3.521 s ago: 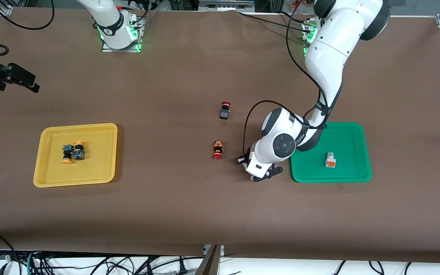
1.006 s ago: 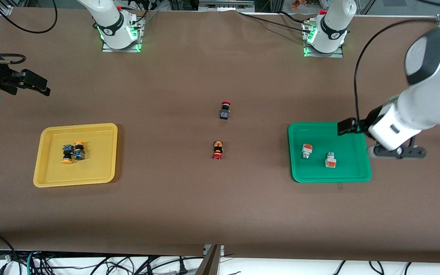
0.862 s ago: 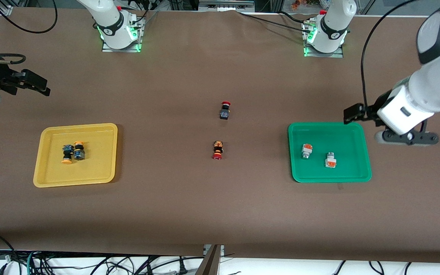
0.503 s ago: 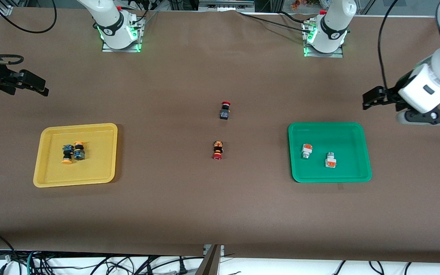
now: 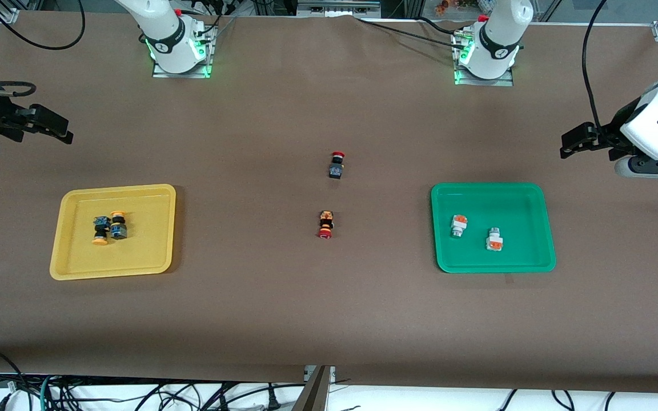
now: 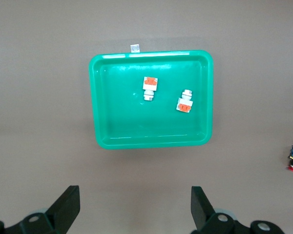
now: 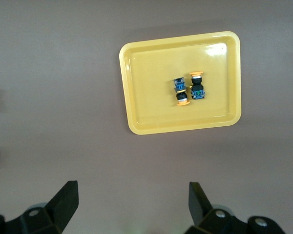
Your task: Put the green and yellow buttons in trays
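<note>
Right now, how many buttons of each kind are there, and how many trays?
Orange-yellow-capped buttons: 2, in the yellow tray
White-and-silver buttons: 2, in the green tray
Red-capped buttons: 2, on the table
Trays: 2
Total: 8

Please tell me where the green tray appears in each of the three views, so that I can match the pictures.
Front view: the green tray lies toward the left arm's end of the table.
Left wrist view: the green tray lies in the upper middle of the picture.
Right wrist view: not in it.
Shared landmark: the two white buttons in it.
</note>
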